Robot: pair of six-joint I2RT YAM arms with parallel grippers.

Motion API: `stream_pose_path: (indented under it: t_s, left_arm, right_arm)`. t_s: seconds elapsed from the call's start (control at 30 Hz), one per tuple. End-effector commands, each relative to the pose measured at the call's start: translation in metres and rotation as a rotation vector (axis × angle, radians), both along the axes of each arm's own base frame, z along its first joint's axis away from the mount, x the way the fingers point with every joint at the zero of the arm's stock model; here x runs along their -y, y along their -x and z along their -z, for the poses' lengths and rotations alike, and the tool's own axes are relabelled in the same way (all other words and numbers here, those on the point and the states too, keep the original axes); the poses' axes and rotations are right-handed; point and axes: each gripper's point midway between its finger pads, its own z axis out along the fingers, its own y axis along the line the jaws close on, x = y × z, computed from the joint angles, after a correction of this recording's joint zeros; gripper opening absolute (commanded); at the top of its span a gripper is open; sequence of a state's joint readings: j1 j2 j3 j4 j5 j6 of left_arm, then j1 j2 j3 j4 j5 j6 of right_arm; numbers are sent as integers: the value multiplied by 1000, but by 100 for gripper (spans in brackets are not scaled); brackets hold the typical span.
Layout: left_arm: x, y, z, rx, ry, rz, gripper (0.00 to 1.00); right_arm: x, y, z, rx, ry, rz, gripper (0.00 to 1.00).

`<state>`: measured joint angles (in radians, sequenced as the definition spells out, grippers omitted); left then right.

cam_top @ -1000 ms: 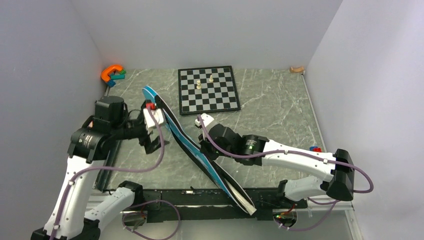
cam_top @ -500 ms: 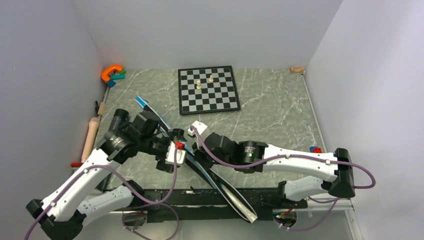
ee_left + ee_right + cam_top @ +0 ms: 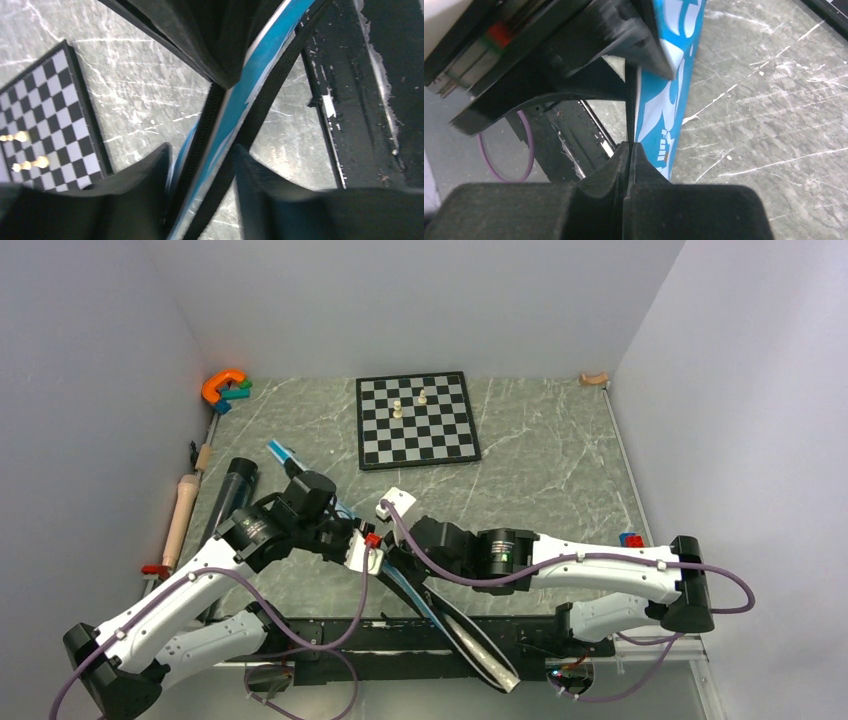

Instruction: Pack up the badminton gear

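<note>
Table point(image 3: 560, 470): grey-green marbled top, walled on three sides.

Blue bag point(image 3: 470, 630): stands on edge, running diagonally from left of the table's middle down over the black rail at the near edge, between my two arms.

Chessboard point(image 3: 416, 420): lies flat near the far wall, well apart from the bag, with two pale pieces point(image 3: 398, 408) on it.

Black tube point(image 3: 232, 492): lies beside the left wall, apart from the bag.

My left gripper point(image 3: 200, 165): its fingers point(image 3: 145, 175) are still closing, with the zipped edge between them.

My right gripper point(image 3: 628, 150): pinched almost closed on the bag's thin black zipper edge, just beside my left.

Orange toy point(image 3: 222, 387): in the far left corner.
</note>
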<state>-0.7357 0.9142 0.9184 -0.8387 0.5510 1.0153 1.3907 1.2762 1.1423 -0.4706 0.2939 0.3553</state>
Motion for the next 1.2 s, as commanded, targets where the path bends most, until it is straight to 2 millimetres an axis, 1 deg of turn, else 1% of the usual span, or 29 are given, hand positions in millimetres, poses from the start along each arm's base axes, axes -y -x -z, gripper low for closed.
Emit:
stream_pose_path:
  t_s: [0.0, 0.1, 0.17, 0.2, 0.23, 0.3, 0.33, 0.37, 0.4, 0.43, 0.5, 0.53, 0.6, 0.63, 0.7, 0.77, 0.8, 0.9, 0.97, 1.03, 1.17]
  left_arm:
    - [15, -9, -5, 6, 26, -23, 28]
    - [16, -6, -3, -7, 16, -19, 20]
    - [15, -5, -3, -12, 9, -29, 13]
    - [14, -5, -3, -15, 7, -38, 10]
    - [13, -6, -3, -14, 3, -49, 9]
    - [9, -9, -2, -11, -3, -89, 5]
    - [8, -10, 0, -10, -8, -104, 3]
    - [6, -13, 0, -8, -12, -123, 0]
    - [5, -15, -1, -3, -9, -146, 0]
    - [6, -19, -5, -3, 3, -176, 0]
    - [6, -27, -14, 1, 32, -231, 0]
    - [7, -31, -22, 1, 55, -258, 0]
    - [8, -37, -37, -5, 97, -293, 0]
    - [8, -40, -45, -16, 117, -309, 0]
    - [7, -49, -61, -52, 171, -348, 0]
    - [6, -55, -75, -68, 216, -373, 0]
    - [6, -59, -82, -63, 240, -386, 0]
    - [4, -68, -101, -44, 289, -418, 0]
    - [2, -72, -108, -44, 306, -428, 0]
    - [-1, -74, -112, -36, 309, -438, 0]
    - [-4, -74, -115, -24, 309, -443, 0]
  right_arm:
    - [-26, 11, -47, 31, -206, -43, 0]
    - [-27, 13, -47, 22, -209, -52, 0]
    - [-24, 12, -45, 13, -198, -32, 0]
    - [-21, 10, -47, 11, -200, -13, 3]
    - [-15, 8, -49, 10, -205, 8, 11]
    - [1, 3, -62, 19, -229, 61, 21]
    - [11, -1, -71, 25, -252, 96, 30]
    - [24, -4, -80, 31, -274, 132, 34]
    - [37, -7, -90, 36, -302, 165, 36]
    - [51, -10, -98, 39, -325, 209, 39]
    - [83, -18, -114, 42, -374, 304, 42]
    - [105, -26, -123, 52, -405, 389, 41]
    - [135, -35, -128, 65, -418, 501, 39]
    - [151, -40, -127, 77, -403, 561, 34]
    - [176, -50, -129, 98, -401, 684, 24]
    - [194, -59, -131, 140, -368, 778, 15]
    - [204, -62, -130, 151, -351, 839, 9]
    - [228, -68, -128, 176, -319, 984, 0]
    - [245, -68, -126, 172, -312, 1062, 0]
    - [255, -68, -124, 171, -305, 1084, 0]
    - [272, -67, -116, 127, -354, 1127, 0]
